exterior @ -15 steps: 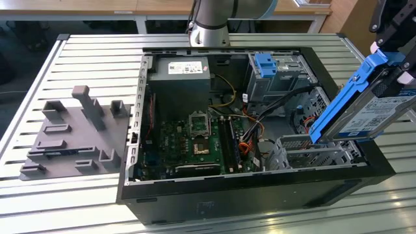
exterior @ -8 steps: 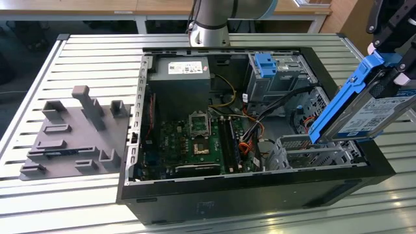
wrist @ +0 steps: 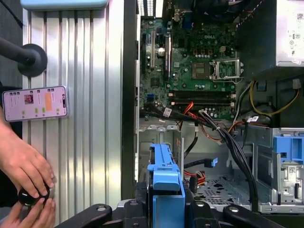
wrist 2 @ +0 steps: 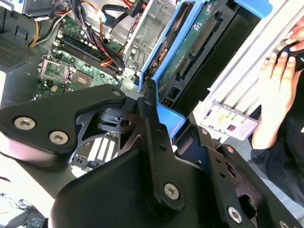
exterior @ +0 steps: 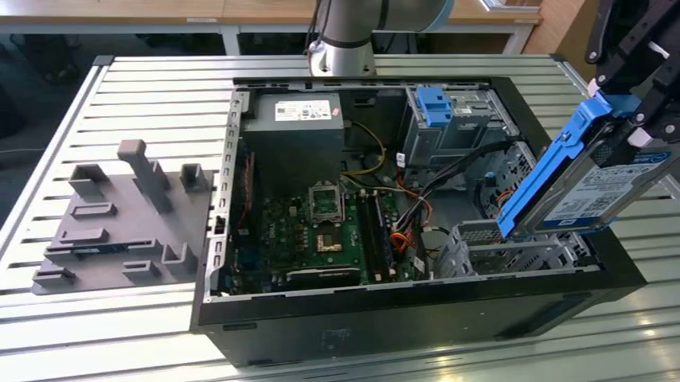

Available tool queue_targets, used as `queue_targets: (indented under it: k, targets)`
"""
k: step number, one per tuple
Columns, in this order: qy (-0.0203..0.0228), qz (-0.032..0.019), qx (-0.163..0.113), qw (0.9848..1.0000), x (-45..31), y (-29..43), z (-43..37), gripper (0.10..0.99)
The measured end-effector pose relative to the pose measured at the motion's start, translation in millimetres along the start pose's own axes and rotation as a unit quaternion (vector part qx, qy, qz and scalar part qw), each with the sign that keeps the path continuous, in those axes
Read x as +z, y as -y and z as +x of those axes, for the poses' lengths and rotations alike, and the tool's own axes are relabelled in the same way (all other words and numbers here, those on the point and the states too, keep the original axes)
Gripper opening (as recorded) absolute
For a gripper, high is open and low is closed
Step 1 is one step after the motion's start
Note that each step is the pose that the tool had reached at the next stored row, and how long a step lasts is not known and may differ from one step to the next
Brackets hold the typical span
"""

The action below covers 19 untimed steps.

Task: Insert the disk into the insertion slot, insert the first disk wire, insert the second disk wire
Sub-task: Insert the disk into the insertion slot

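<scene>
One disk [exterior: 595, 187], blue-framed and about upright, hangs at the right of the exterior view, clamped in the gripper [exterior: 633, 111], its lower end right at the mouth of the insertion slot [exterior: 478, 253] toward the lower right. By my judgement, any tilt could make the carrier's edge catch on the slot's rim and jam, or pinch the cables [exterior: 404, 239] nearby.

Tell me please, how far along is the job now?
Nothing is finished yet. The gripper holds the disk about upright, its lower end at the slot, not seated. The wires lie in the case, none joined to the disk.
</scene>
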<state>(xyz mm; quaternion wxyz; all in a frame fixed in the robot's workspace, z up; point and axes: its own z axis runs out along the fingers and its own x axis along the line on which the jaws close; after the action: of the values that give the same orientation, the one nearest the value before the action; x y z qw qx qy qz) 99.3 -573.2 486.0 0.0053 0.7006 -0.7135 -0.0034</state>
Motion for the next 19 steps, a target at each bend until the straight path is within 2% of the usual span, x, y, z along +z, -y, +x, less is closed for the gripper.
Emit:
queue_targets:
  k: [10,19]
  targets:
    - [-0.0001,0.0005,0.0,1.0,9.7,-4.6,-2.7,0.365]
    - [0.0,0.0005,0.0,1.0,13.5,-6.1,-3.7,0.365]
